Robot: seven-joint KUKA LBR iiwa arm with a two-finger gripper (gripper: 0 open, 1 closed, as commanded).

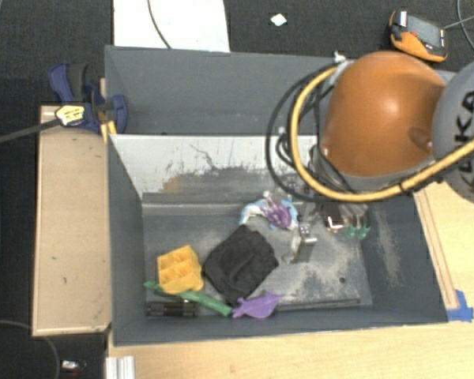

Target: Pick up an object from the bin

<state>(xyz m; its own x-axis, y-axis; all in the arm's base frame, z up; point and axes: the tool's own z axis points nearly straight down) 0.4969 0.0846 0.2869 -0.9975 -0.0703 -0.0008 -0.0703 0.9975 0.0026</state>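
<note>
The gripper [303, 247] hangs low over the bin floor, under the arm's orange cover [379, 113]. I cannot tell whether its jaws stand wide or narrow, and nothing shows between them. I judge the step in hand to be the approach before a grasp, with nothing lifted yet.

Just up and to the left of the jaws lies a small crumpled thing of purple, blue and white [270, 212]. To their left and a little lower, near, sits a black crumpled lump [238, 264]. Either could be the pick. The next move calls for centring over one of them and closing once it lies between the jaws.

Farther to the lower left are a yellow block [179, 268], a green stick [201, 300], a purple piece [257, 306] and a dark flat piece [171, 310]. To the right of the jaws and below them the floor is bare, which leaves room to shift. The grey bin [182, 93] has sloping walls, and the back one rises close behind the jaws, so a lift looks safest straight up.
</note>
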